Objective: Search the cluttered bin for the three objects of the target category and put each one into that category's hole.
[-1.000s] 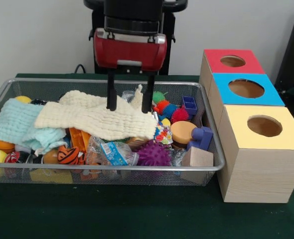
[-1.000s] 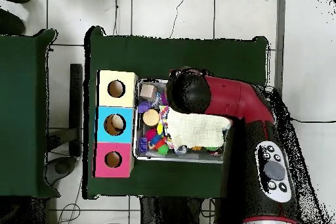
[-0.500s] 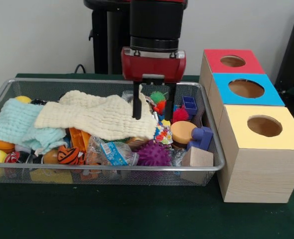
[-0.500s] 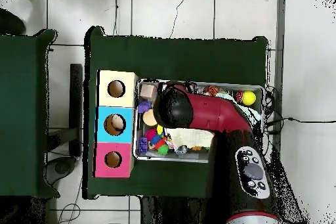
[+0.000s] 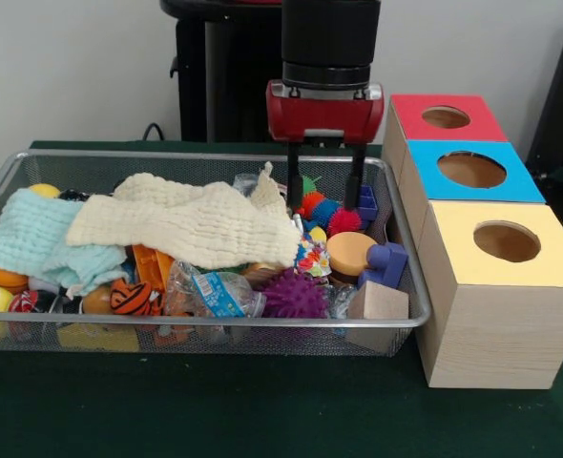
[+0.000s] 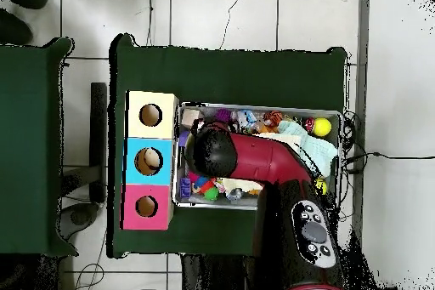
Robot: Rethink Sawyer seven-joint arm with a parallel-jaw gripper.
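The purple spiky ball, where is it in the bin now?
In the front view, the purple spiky ball lies against the wire bin's near wall, toward its right end, just left of the wooden block and below the cream cloth.

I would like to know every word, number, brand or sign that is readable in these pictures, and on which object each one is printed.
No text can be read.
Clear plastic packet in the wire bin: a blue and white label with printing, too small and blurred to read.
Small colourful patterned toy: markings, not legible.
Arm's control panel in the overhead view: buttons only, no readable characters.
Red, blue and yellow boxes: no lettering.
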